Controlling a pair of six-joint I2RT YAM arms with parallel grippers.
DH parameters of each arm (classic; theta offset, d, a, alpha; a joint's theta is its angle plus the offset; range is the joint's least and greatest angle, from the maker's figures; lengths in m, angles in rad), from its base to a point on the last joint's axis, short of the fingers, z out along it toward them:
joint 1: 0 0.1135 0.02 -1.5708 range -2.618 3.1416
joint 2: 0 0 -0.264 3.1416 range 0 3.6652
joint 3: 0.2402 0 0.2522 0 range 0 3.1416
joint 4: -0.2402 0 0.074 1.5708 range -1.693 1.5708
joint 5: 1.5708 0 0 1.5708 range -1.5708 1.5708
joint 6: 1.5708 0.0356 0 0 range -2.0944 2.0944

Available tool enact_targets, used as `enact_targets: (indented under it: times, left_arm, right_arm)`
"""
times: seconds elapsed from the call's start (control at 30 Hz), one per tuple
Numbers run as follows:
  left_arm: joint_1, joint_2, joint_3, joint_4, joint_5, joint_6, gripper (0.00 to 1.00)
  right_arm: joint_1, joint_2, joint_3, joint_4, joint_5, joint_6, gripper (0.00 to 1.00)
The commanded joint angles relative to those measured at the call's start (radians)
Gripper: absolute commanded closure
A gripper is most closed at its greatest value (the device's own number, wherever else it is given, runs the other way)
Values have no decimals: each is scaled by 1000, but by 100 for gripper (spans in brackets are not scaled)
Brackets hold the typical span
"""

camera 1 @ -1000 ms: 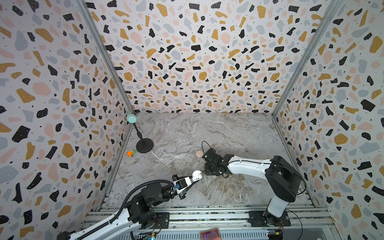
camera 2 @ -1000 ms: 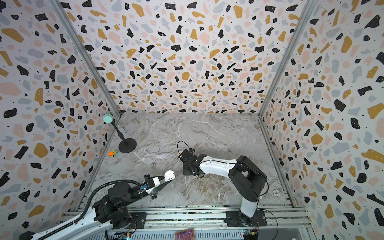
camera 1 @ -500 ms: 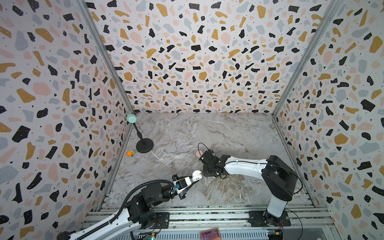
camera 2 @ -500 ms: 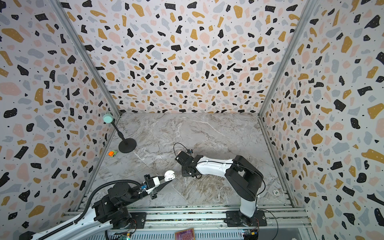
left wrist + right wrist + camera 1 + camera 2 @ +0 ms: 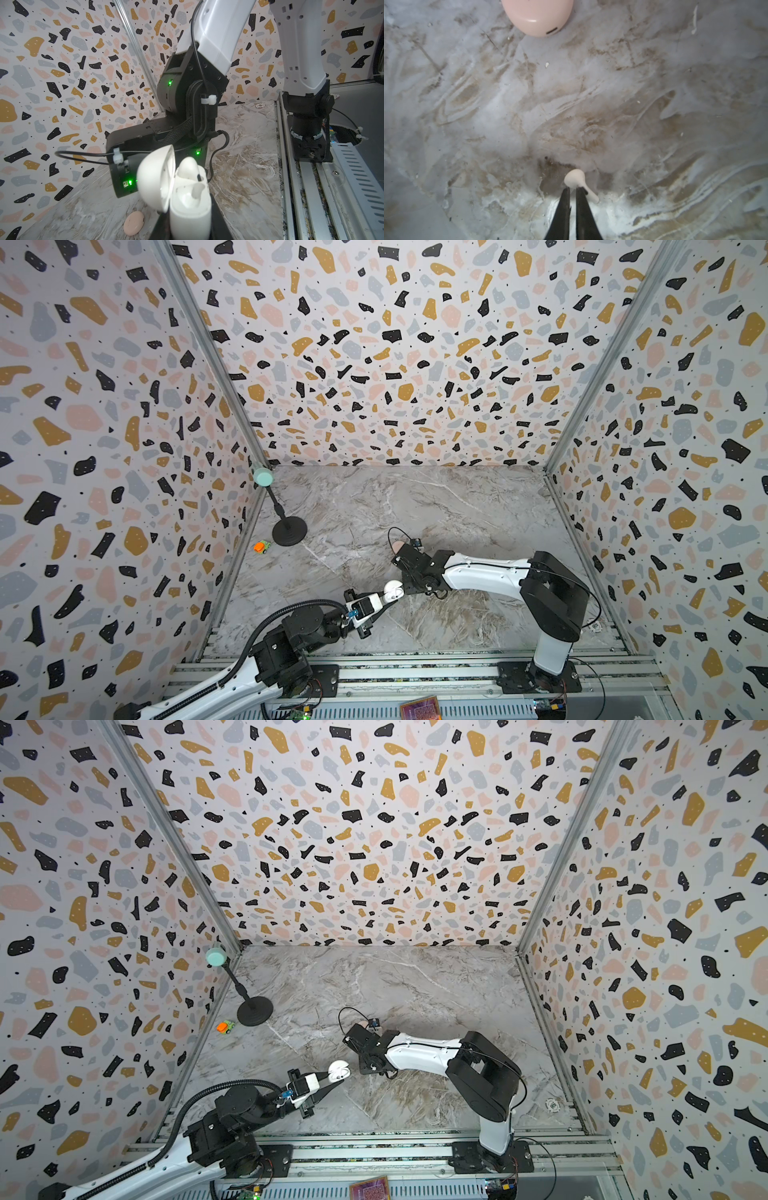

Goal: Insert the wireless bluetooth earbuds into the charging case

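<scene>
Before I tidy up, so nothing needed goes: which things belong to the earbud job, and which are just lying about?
Job: open white charging case, seated earbud, second earbud not yet in, closed pink case (probably).
Lying about: teal-topped black stand, small orange toy car.

Readable text: none in any view.
White charging case [image 5: 188, 209], in left gripper [image 5: 335, 1080]: no legible mark.
Earbud [image 5: 574, 177], at right gripper [image 5: 572, 189] tips: unmarked.
Pink case [image 5: 537, 16], ahead of right gripper: blank.
Patterned card [image 5: 420, 709], behind arm bases: print too small to read.
</scene>
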Motion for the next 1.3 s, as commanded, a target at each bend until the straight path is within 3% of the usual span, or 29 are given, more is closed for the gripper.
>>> enact_targets:
  times: [0.0, 0.23, 0.37, 0.63, 0.87, 1.1, 1.27]
  left_arm:
    - [-3, -13, -6, 38, -5, 1, 100]
    - [-4, -18, -6, 36, -7, 1, 100]
    - [-3, -21, -7, 35, -9, 2, 100]
    - [-3, -33, -8, 37, -10, 1, 100]
    - [-3, -31, -8, 35, -15, 5, 100]
    - [-3, -28, -9, 31, -20, 9, 100]
    - [-3, -29, -9, 26, -22, 11, 100]
  right_arm:
    - [17, 22, 37, -52, 42, -15, 89]
    - [35, 11, 61, -73, 68, -13, 90]
    - [34, -49, 35, -29, 36, -38, 84]
    - [-26, -212, -88, 101, -71, -94, 68]
    - [-125, -303, -182, 174, -210, -202, 45]
    - [-138, -219, -121, 108, -238, -353, 45]
    - [-135, -153, -69, 61, -248, -396, 49]
